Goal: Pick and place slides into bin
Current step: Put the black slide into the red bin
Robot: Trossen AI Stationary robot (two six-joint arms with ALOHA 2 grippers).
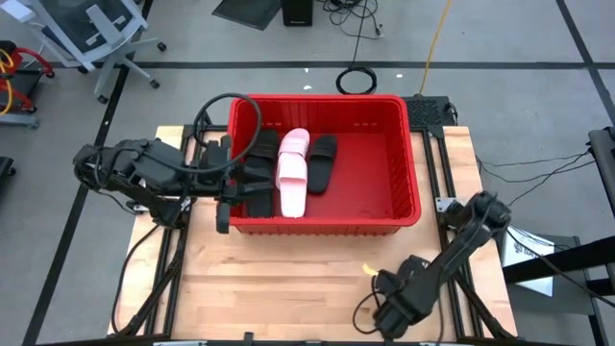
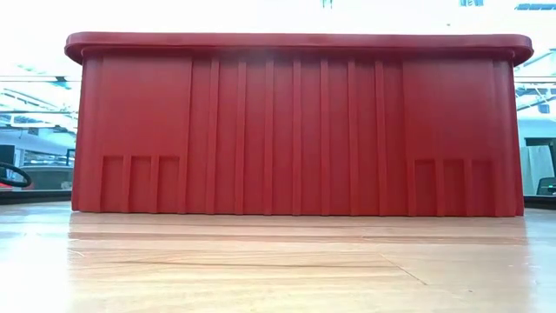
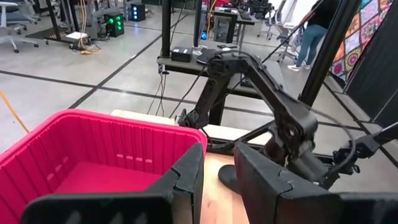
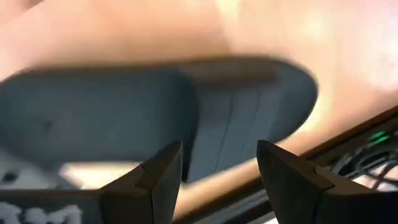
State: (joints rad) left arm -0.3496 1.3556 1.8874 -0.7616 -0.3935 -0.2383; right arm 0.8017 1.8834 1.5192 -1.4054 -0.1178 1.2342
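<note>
The red bin (image 1: pixel 408 159) stands at the table's far middle, and its near wall (image 2: pixel 295 130) fills the low view. In it lie two overlapping pale pink slides (image 1: pixel 293 173), a black slide (image 1: pixel 323 161) to their right and more black slides (image 1: pixel 261 159) to their left. My left gripper (image 3: pixel 217 180) stays open with nothing between its fingers, by the bin's near left corner (image 1: pixel 229 197). My right gripper (image 4: pixel 219 174) is open and points down over a black slide (image 4: pixel 186 118) lying on the wood near the table's near right edge (image 1: pixel 389 298). The wrist view is blurred.
Bare wood (image 1: pixel 288 279) lies between the bin and the table's near edge. A small yellow scrap (image 1: pixel 368 269) lies beside my right arm. A black cable loop (image 1: pixel 213 111) rises at the bin's far left corner. A person (image 3: pixel 314 31) stands in the room beyond the table.
</note>
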